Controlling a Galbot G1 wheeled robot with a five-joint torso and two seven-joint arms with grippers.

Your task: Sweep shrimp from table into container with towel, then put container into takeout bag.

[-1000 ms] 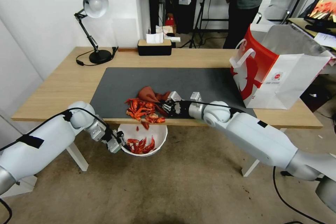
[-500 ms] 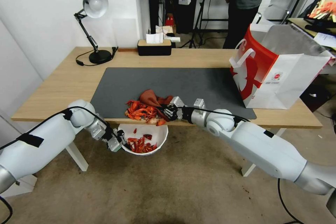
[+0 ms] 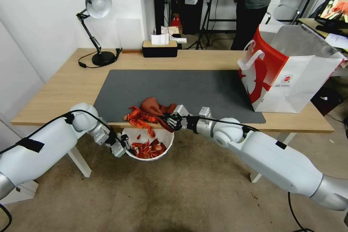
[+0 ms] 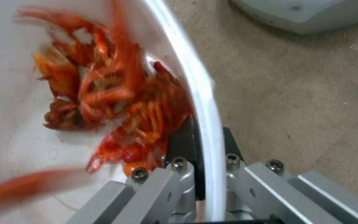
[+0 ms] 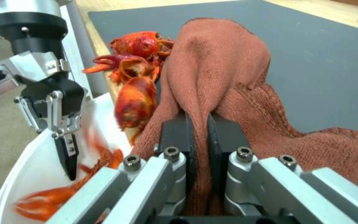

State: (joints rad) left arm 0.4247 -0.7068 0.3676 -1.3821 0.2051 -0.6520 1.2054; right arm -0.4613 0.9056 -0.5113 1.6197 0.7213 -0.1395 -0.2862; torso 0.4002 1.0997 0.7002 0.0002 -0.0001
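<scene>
- Shrimp point(image 3: 139, 116): glossy red-orange curled pieces, seen as a small heap at the near edge of the table point(image 3: 65, 83), partly on the dark grey mat point(image 3: 188, 87); a few pieces are caught mid-fall over the edge, blurred.
- More shrimp are piled inside the container point(image 3: 165, 138), a round white plastic bowl with a smooth thin rim, held below the table edge directly under the heap.
- Left gripper point(image 3: 121, 147) is clamped on the container's rim at its left side; in the left wrist view one black pad is seen inside the wall and one outside, metal finger links bolted behind.
- Towel point(image 3: 154, 106): rust-red, soft looped knit, bunched into folds, lying on the mat just behind and beside the shrimp, touching them.
- Right gripper point(image 3: 173, 120) is closed on a fold of the towel at the table's near edge; in the right wrist view the cloth is pinched between the two black pads.
- Takeout bag point(image 3: 290, 76): stiff white-and-red paper, flat white handles, round logo, standing upright and open at the table's right end, well apart from the shrimp.
- Black desk lamp point(image 3: 95, 25) and black tissue box point(image 3: 160, 49) are placed at the far side.
</scene>
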